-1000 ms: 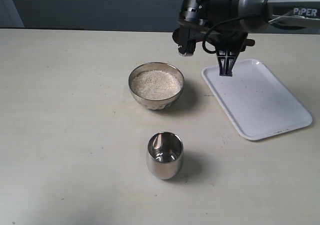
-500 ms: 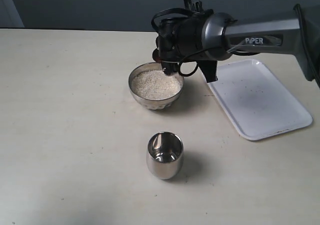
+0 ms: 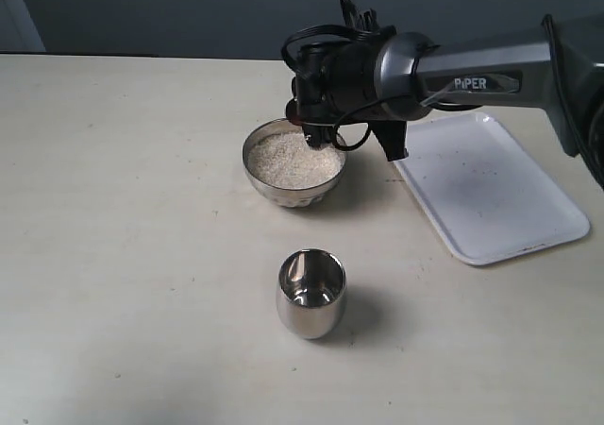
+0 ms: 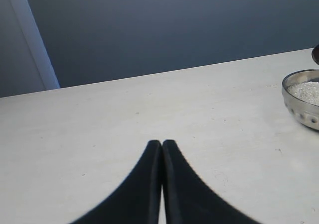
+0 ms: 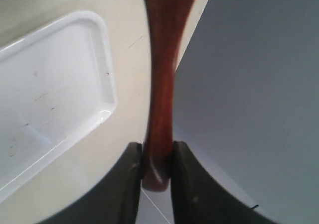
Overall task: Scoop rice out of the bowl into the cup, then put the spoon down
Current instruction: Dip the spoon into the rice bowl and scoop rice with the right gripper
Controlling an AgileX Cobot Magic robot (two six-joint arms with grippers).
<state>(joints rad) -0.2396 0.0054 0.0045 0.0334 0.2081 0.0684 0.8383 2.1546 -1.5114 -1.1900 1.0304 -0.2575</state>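
One bowl (image 3: 293, 195) of rice (image 3: 293, 159), one cup (image 3: 311, 297), one spoon (image 5: 162, 84), one tray (image 3: 491, 184)

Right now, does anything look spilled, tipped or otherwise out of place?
Nothing stands out. The bowl and cup stand upright, the rice lies inside the bowl, no grains show on the table, the right end effector grips the spoon. The tray carries only tiny dark specks.

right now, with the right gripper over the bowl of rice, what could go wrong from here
The rice fills the bowl nearly to its rim, so a deep or fast scoop could push grains onto the table.
The right gripper clamps the spoon near the handle's end, so it may pivot under load.
The cup is narrow and stands apart from the bowl; grains could spill on the carry or miss its mouth.
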